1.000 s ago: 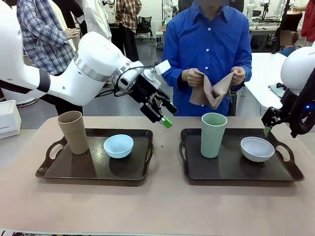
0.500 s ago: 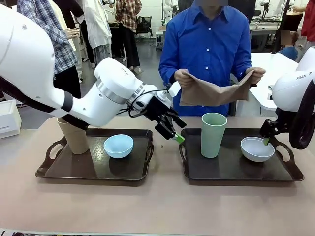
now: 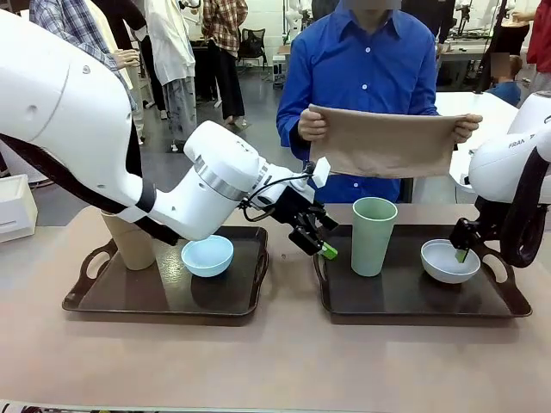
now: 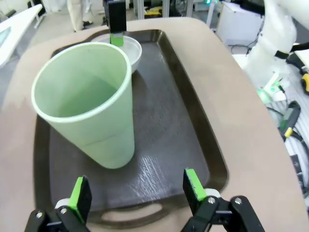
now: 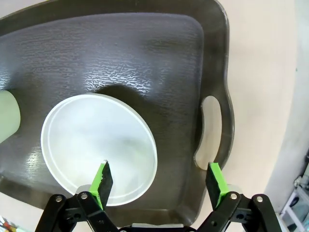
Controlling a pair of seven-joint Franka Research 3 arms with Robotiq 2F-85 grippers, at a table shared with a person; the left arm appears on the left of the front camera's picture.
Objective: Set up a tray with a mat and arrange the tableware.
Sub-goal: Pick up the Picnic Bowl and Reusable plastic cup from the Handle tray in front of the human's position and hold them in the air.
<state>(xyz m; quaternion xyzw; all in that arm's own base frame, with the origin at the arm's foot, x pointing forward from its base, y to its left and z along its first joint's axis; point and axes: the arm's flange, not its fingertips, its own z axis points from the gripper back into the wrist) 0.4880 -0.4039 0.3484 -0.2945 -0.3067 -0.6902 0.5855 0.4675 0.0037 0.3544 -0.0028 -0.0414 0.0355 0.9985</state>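
Plastic, light & stiff by the look: the pale green cup stands upright on the right tray, near its left end, w/ the white bowl well apart toward the far handle. Cup is matte-smooth & tapered, wider at the lip. It's tall, so prob tips easily; I'd pinch it across the body at mid height, not by the thin lip. Just beside it, over the tray's rim, hangs the left claw, fingers spread wide, holding nothing. Also wide open & empty is the right claw, one finger over the bowl's inside, the other outside its wall. A rim pinch suits that light, hard, likely slick bowl. On the left tray sit the tan cup & light blue bowl. Soft cloth, the mat is stretched between the person's hands, off the worktop
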